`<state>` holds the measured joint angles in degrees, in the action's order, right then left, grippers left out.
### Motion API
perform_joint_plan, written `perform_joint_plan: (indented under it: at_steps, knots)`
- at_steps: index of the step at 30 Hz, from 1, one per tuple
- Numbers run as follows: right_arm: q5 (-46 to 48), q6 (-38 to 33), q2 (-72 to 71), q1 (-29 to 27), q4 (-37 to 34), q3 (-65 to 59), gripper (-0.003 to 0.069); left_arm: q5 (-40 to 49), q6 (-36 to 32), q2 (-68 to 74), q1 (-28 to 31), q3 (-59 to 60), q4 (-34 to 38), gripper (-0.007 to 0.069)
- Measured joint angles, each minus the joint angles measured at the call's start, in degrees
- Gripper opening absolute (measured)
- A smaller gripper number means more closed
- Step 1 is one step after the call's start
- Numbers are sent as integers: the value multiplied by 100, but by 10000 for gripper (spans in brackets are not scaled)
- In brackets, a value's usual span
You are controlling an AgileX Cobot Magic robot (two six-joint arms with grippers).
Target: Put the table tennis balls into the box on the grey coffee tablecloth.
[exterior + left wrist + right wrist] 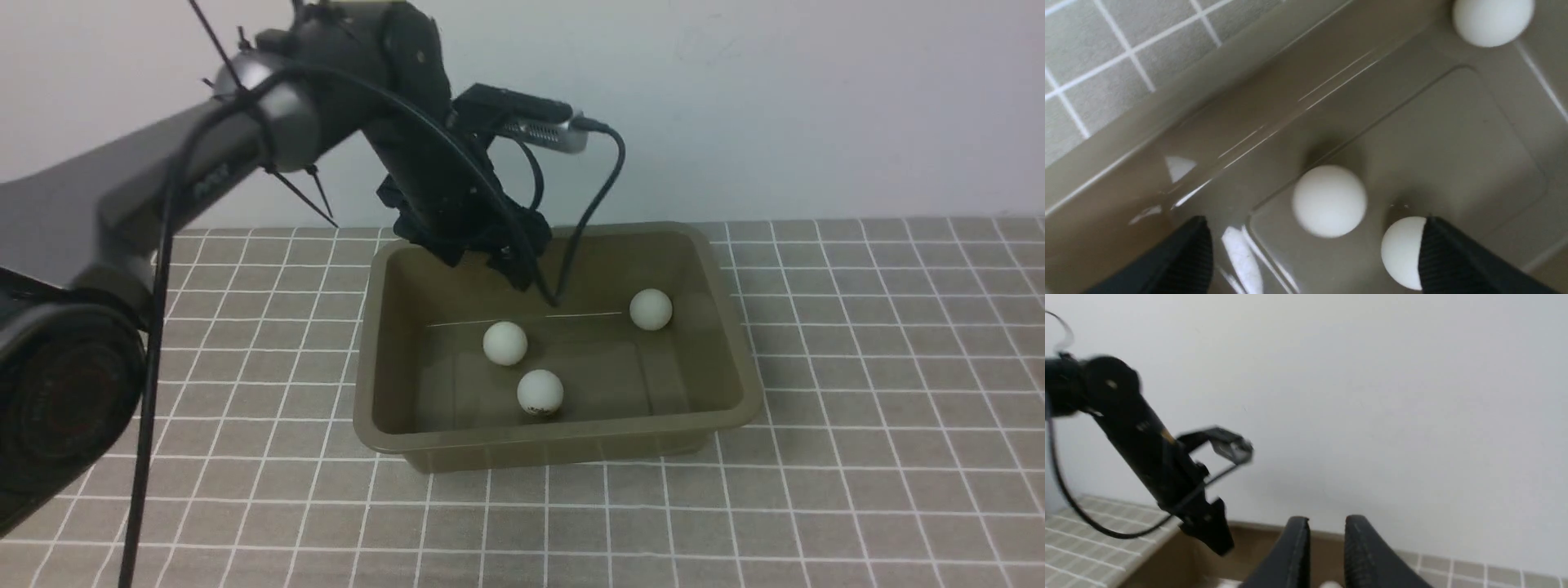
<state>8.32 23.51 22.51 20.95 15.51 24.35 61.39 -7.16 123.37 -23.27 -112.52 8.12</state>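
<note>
The left gripper [1316, 245] hangs over the box [555, 462], fingers apart, presumably having released; three table tennis balls [540, 392] lie loose inside, contained by its walls; the right gripper's [1327, 535] fingers stand slightly apart, gripping nothing.

a plain pale wall [775, 106] stands upright behind everything, white to light grey, smooth and evenly lit. it spans the full width of the front view, and it fills much of the right wrist view as well, slightly blurred there.
</note>
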Motion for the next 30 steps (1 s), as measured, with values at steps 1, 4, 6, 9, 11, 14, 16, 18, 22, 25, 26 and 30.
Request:
perform_joint_plan:
  at_steps: [1,4,6,9,11,14,16,18,22,25,26,30]
  knots:
    - [-70,7,-76,0,0,-99,115,93,81,-9,-8,-77,-104,601]
    - [-165,93,-444,0,21,-469,83,694,235,-223,7,-355,-462,377]
    - [-256,114,-571,0,36,-654,48,822,242,-457,27,-429,-637,217]
    - [-495,114,-670,0,81,-954,1,920,254,-985,83,-440,-812,50]
    - [-648,114,-682,0,106,-1141,-10,946,261,-1546,103,-446,-812,7]
    - [-733,114,-682,0,111,-1255,-12,973,260,-2172,107,-339,-779,-5]
    - [-757,114,-682,0,116,-1275,-12,973,266,-2971,50,172,-703,-5]
    - [-832,114,-682,0,123,-1275,-12,865,280,-3517,4,685,-668,-5]
    - [-832,114,-682,0,123,-1275,-13,130,423,-4839,-58,2111,-610,-5]
    - [-832,114,-682,0,135,-1275,-13,-681,475,-5901,-59,3535,-592,-5]
    - [-832,114,-682,0,160,-1275,-13,-964,481,-6212,-59,4006,-579,-5]
    - [-832,114,-682,0,219,-1275,-13,-1799,515,-7077,-59,5442,-492,-5]
